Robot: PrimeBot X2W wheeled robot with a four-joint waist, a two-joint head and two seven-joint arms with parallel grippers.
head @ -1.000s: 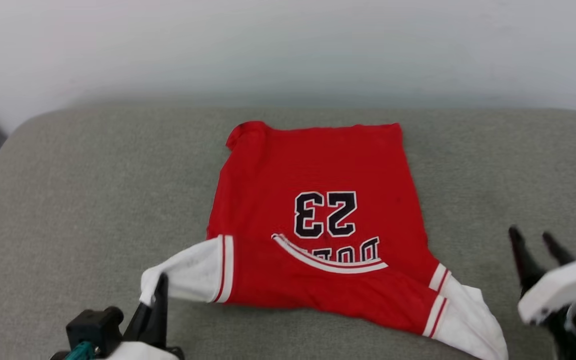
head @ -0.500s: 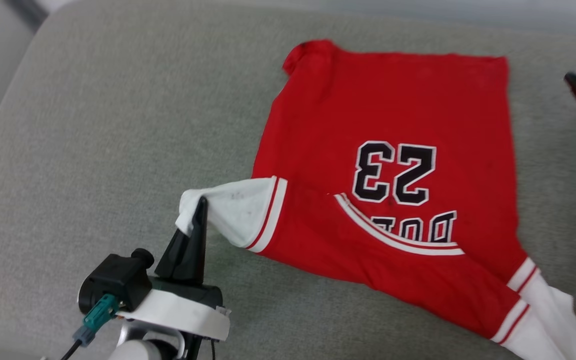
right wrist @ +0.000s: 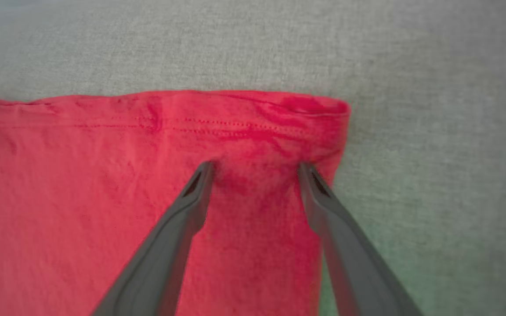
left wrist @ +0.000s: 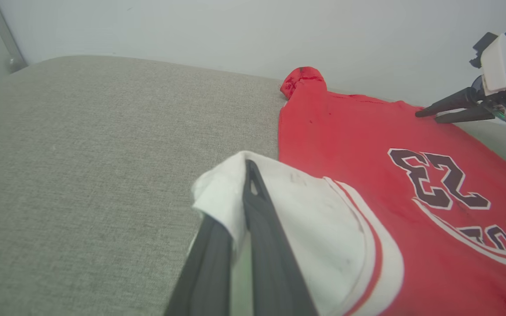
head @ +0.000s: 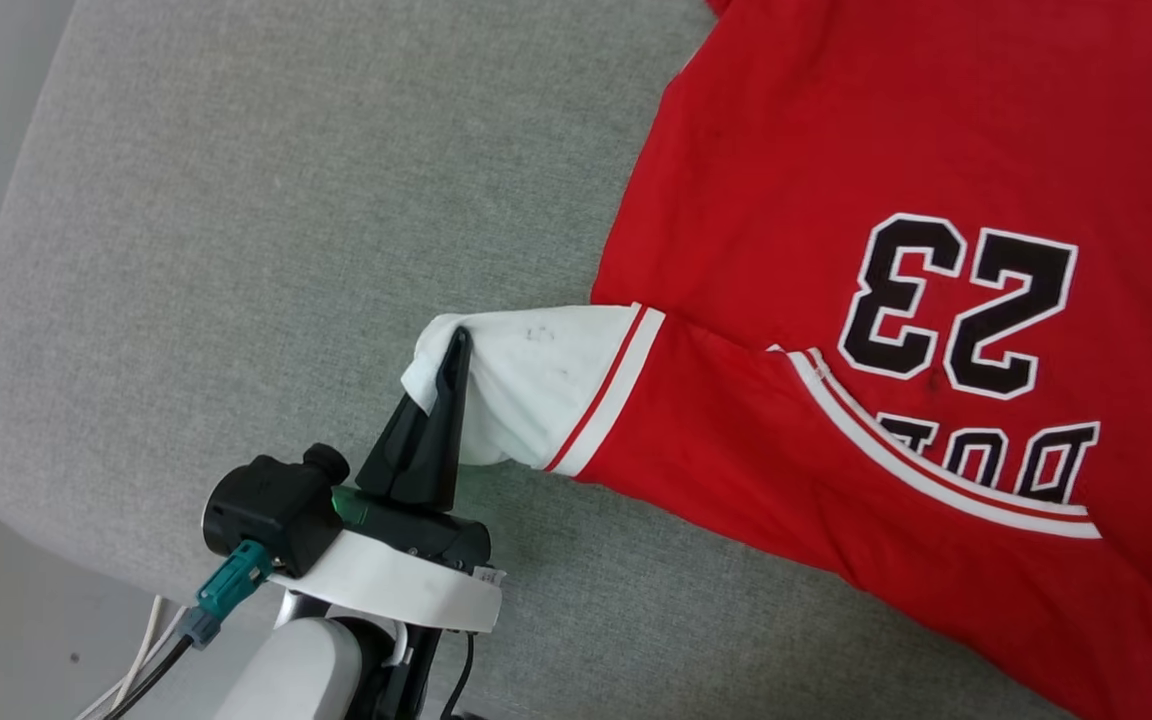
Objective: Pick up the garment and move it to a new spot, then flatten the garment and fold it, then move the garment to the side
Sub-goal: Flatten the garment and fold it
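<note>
The left gripper (head: 456, 345) has its two dark fingers pressed together on the outer edge of the white sleeve (head: 546, 385), with a fold of the cuff wrapped over their tips. Bare grey cushion (head: 236, 250) lies to this gripper's left. The garment (head: 836, 180) spreads away ahead of it and to its right, printed side up and mostly flat. Its long axis runs from the sleeve end, close beside the pinch, to the hem well beyond it. A pull by this arm toward its own left would, I judge, draw the sleeve out across that axis rather than along it. Further right, the right gripper (right wrist: 255, 169) has its fingers spread wide, and nothing is held between them. Their tips sit over red cloth just short of the stitched hem (right wrist: 235, 125), and the hem corner (right wrist: 327, 109) is just ahead and to the right of its right finger. Whether the tips touch the fabric I cannot tell. The right arm is the nearer one to the hem and the left to the sleeve, so flattening likely depends on the right closing near that corner and tensioning the cloth against the left's hold.
</note>
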